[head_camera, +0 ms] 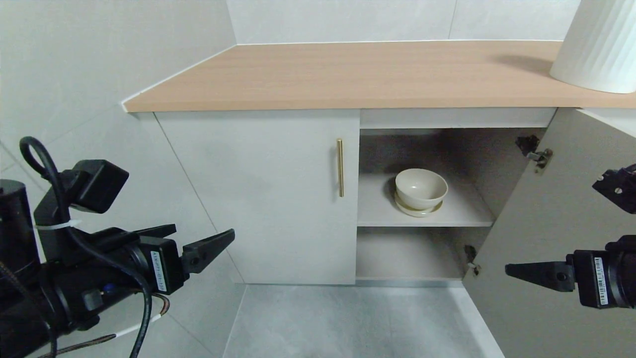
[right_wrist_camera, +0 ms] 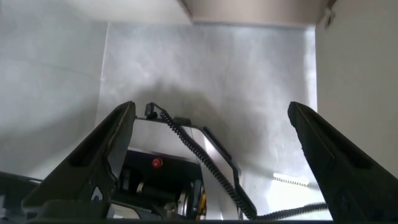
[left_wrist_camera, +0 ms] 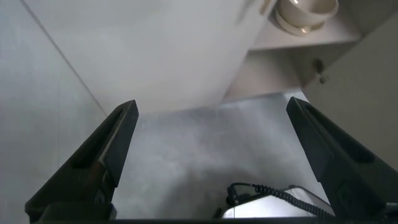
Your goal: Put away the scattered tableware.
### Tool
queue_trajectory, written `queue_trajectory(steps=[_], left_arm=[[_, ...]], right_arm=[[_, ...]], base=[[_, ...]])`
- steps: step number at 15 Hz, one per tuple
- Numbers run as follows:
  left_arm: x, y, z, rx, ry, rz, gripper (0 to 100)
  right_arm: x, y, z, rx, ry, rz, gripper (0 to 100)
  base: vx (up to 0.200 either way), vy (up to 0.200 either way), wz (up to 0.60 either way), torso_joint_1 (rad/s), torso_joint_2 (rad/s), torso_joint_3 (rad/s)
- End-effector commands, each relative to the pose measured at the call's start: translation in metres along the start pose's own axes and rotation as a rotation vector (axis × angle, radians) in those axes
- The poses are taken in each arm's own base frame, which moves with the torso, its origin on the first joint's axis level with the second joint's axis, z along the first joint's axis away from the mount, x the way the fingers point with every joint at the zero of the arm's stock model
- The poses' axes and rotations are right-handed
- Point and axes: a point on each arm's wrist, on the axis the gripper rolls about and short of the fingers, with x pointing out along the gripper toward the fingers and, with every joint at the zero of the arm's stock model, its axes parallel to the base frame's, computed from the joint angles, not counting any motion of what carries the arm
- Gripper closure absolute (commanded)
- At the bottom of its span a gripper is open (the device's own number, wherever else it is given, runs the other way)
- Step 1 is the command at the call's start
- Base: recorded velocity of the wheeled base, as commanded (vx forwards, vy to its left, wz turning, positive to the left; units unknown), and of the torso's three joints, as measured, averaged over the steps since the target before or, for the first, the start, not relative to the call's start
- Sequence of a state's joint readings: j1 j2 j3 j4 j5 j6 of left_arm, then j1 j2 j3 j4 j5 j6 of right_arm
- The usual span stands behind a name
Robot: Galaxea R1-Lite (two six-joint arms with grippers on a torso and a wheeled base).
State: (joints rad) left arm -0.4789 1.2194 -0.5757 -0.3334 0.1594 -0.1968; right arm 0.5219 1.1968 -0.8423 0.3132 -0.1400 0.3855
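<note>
Cream-coloured round ceramic bowl (head_camera: 421, 188), one, stands on one matching saucer (head_camera: 416, 211) on the upper shelf (head_camera: 464, 215) of the white cabinet (head_camera: 268, 199), in its open right side. My left gripper (left_wrist_camera: 210, 106) and right gripper (right_wrist_camera: 211, 107) hang low before the cabinet, jaws spread wide, holding nothing. Each carries one white barcode sticker (head_camera: 158, 271), print too small to read.

Domestic kitchen indicated. Wood-effect bench (head_camera: 348, 74) is fitted over a grey base cabinet (head_camera: 258, 199) w/ brass bar handle (head_camera: 340, 167); one door (head_camera: 536, 223) is hung open on hinges (head_camera: 534, 151). A bowl (head_camera: 421, 188) on a saucer (head_camera: 417, 212) is set on the inner shelf (head_camera: 464, 211). Walls (head_camera: 99, 59) & floor (head_camera: 348, 318) are tiled in pale grey.
</note>
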Motion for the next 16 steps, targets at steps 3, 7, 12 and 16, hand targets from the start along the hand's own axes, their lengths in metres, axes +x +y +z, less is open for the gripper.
queue_trajectory(steps=[3,7,12,16], left_arm=[[0.0008,0.0000,-0.0004,0.001,0.003,0.001,0],[0.0008,0.0002,-0.0014,0.002,0.007,0.002,0],[0.0009,0.0003,-0.0019,0.002,0.008,0.002,0],[0.0009,0.0003,-0.0019,0.002,0.008,0.002,0]], right_arm=[[0.0016,0.0004,-0.0001,-0.002,0.005,-0.002,0],[0.0020,0.0004,-0.0002,-0.002,0.008,-0.003,0],[0.0026,0.0004,-0.0006,-0.003,0.011,-0.003,0],[0.0026,0.0004,-0.0006,-0.003,0.011,-0.003,0]], base=[[-0.200,0.000,0.00,-0.001,0.00,0.002],[-0.200,0.000,0.00,0.001,0.00,0.002],[-0.040,0.000,0.00,0.000,0.00,0.000],[0.000,0.000,0.00,0.000,0.00,0.000]])
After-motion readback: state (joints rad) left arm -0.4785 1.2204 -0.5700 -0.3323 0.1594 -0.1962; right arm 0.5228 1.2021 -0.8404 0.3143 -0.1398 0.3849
